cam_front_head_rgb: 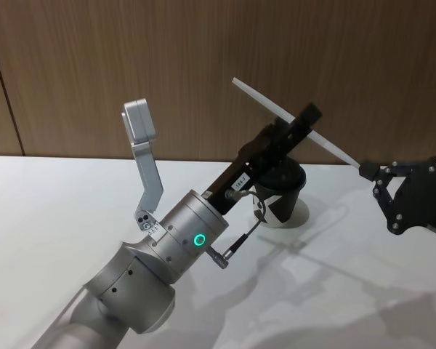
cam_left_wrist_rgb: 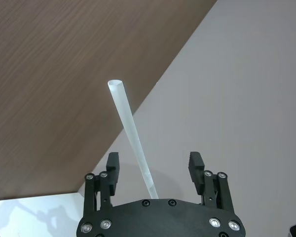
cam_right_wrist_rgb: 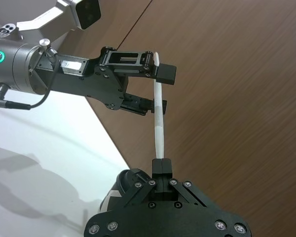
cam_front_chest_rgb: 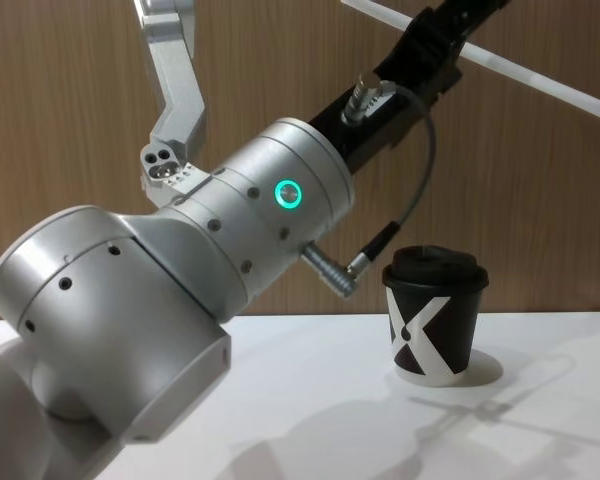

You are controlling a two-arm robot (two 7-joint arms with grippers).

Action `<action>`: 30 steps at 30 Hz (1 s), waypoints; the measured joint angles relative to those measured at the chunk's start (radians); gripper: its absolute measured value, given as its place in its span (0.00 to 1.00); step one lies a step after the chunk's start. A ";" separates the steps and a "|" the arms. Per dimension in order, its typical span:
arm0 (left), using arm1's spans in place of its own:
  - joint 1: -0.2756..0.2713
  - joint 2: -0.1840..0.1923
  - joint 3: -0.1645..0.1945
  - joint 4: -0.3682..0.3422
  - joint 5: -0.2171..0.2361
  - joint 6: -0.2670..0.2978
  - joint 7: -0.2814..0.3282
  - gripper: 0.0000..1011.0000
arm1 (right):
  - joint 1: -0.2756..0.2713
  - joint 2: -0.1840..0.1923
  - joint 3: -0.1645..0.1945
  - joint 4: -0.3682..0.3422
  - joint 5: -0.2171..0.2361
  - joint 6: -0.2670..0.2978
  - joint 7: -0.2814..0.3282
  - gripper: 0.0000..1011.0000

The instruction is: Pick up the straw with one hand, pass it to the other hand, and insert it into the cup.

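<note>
**The straw is up in the air, ready to change hands**

A brown wooden wall [cam_front_head_rgb: 94,65] stands at the back, and a white table [cam_front_head_rgb: 51,211] lies in front of it. The big silver arm [cam_front_head_rgb: 182,240] with the green ring reaches up from the robot's left. The black cup [cam_front_chest_rgb: 435,320] with the white X and the domed lid stands on the table, below the end of that arm.

The left gripper [cam_left_wrist_rgb: 155,160] sits at the end of the silver arm, high above the cup. Its two fingers are spread wide, one on each side of the straw. In the left wrist view neither finger touches it, and the straw lies a bit nearer one finger than the other.

The small black right gripper [cam_right_wrist_rgb: 162,167] comes in from the robot's right. Its fingers are pressed together on the low end of the straw.

The straw [cam_front_head_rgb: 261,99] is long, thin and white. It slants up from the right gripper, goes through the left gripper's gap, and its free end points up toward the wall.

I think the next step is for the left fingers to close across the straw. The straw's middle is already in the gap. There is open air all round, so only the cup's lid below needs care.
</note>
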 joint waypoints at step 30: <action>-0.005 -0.002 0.004 0.009 -0.002 -0.007 -0.008 0.04 | 0.000 0.000 0.000 0.000 0.000 0.000 0.000 0.00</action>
